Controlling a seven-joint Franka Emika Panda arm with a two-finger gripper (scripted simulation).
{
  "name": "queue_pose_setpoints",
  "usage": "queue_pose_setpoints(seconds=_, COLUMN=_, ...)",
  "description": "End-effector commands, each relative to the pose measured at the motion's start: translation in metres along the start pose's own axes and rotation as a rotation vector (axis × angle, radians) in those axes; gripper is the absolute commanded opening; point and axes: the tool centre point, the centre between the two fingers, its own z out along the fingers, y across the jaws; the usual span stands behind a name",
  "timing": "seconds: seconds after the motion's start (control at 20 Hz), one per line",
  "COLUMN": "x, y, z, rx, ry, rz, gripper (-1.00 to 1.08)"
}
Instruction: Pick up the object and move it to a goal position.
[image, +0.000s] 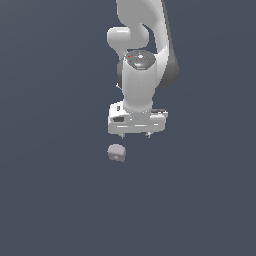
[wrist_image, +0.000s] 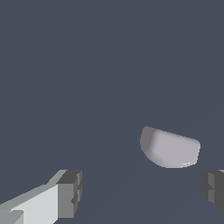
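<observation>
Hovering above the flat dark slate-blue ground (image: 55, 200), the white two-fingered gripper (image: 134, 135) of the white Panda arm (image: 140, 75) has its jaws spread wide apart and holds nothing; in the wrist view one grey fingertip pad (wrist_image: 70, 192) and the other (wrist_image: 214, 190) stand at opposite sides of the picture with bare ground between them. The object, a small pale grey-lilac blocky lump with rounded corners and a matte surface (image: 116, 152), lies on the ground just below the gripper and slightly toward the exterior view's left of its centre line; in the wrist view the same lump (wrist_image: 170, 148) sits nearer one pad than the other and is not yet between them.

The step in hand appears to be alignment before descent. To do it well, the gripper should be shifted sideways until the lump lies midway between the pads, then lowered straight so that both pads pass its flatter flanks, and only then closed.

Hard to make out: the fingertips in the exterior view are mostly hidden under the gripper body; one pad is cut off by the wrist picture's edge; the lump's underside is unseen; no goal marker is visible, and the height above the ground cannot be judged.
</observation>
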Motion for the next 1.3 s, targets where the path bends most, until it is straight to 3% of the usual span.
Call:
queue_pose_setpoints(seconds=0.0, x=0.0, y=0.0, z=0.0, rx=0.0, ry=0.0, rz=0.0, gripper=1.0)
queue_pose_setpoints(seconds=0.5, x=-0.003, y=-0.02, z=-0.012, rx=0.027, ry=0.006, rz=-0.023, gripper=1.0)
queue_pose_setpoints(seconds=1.25, x=-0.003, y=-0.009, z=-0.002, rx=0.019, ry=0.002, rz=-0.141, gripper=1.0)
